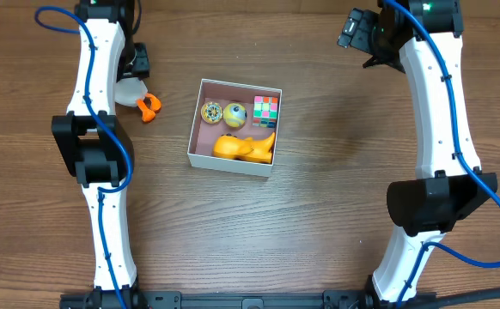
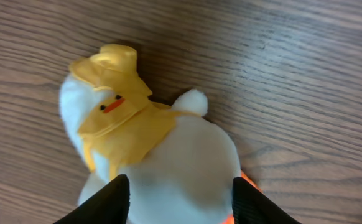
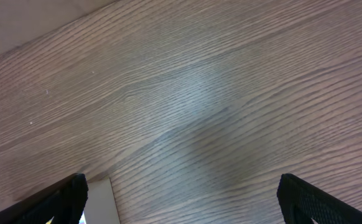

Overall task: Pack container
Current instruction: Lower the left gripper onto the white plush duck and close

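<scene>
1. The container (image 1: 229,163) sits open side up at the middle of the desk (image 1: 336,172), between the two arms. Being square, it has no real long axis. It lies turned slightly off the desk's edges.
2. Inside, two patterned balls (image 1: 211,112) and a colour cube (image 1: 266,110) line the far wall, and a yellow-orange toy (image 1: 243,146) lies along the near-right wall. The bare pink floor is on the left side.
3. Just left of the container, apart from it, lies a plush duck (image 2: 187,155) with a white body and a yellow hat. Its orange feet point toward the box.
4. The left gripper (image 2: 180,186) is half open over the duck's white body, one finger on each flank.
5. We judge the step in hand to be reaching down to grasp the duck. A soft body slips, so we would want a firm hold, a lift clear of the white wall, and a release over the bare left side.
6. The right gripper (image 3: 181,186) hangs with its jaws wide apart over bare desk, well away at the far right.
</scene>
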Controlling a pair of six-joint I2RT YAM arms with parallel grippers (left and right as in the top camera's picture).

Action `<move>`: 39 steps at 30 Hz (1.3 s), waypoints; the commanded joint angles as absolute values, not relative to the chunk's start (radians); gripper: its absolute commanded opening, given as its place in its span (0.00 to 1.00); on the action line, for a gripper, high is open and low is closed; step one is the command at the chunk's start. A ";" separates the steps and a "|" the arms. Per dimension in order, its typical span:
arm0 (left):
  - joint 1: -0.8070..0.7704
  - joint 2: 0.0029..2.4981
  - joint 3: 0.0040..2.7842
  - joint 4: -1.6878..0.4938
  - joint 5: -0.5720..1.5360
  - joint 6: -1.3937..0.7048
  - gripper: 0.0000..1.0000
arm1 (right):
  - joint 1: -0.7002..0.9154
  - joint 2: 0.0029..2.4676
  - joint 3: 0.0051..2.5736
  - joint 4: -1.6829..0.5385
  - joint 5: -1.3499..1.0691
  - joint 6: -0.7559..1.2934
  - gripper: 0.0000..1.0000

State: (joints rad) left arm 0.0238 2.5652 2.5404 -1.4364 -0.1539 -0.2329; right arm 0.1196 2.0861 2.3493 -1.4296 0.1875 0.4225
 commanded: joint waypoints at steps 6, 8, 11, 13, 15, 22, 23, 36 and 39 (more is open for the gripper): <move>0.019 2.616 2.553 -1.434 -0.111 -0.235 0.45 | 0.122 2.078 2.362 -1.426 0.193 0.431 1.00; 0.019 2.616 2.553 -1.437 -0.111 -0.231 0.31 | 0.122 2.078 2.362 -1.425 0.193 0.431 1.00; 0.020 2.616 2.554 -1.458 -0.111 -0.231 0.13 | 0.122 2.078 2.362 -1.425 0.193 0.431 1.00; 0.020 2.616 2.554 -1.464 -0.111 -0.231 0.10 | 0.122 2.078 2.362 -1.425 0.193 0.431 1.00; 0.018 2.616 2.554 -1.480 -0.111 -0.231 0.04 | 0.122 2.078 2.362 -1.426 0.193 0.431 1.00; 0.018 2.614 2.556 -1.567 -0.103 -0.232 0.04 | 0.122 2.078 2.362 -1.425 0.193 0.431 1.00; 0.018 2.611 2.556 -1.579 -0.102 -0.231 0.04 | 0.122 2.078 2.362 -1.425 0.193 0.431 1.00; 0.018 2.410 2.556 -1.581 -0.099 -0.223 0.04 | 0.122 2.078 2.362 -1.425 0.193 0.431 1.00; 0.017 2.317 2.556 -1.581 -0.070 -0.197 0.04 | 0.122 2.078 2.362 -1.425 0.193 0.431 1.00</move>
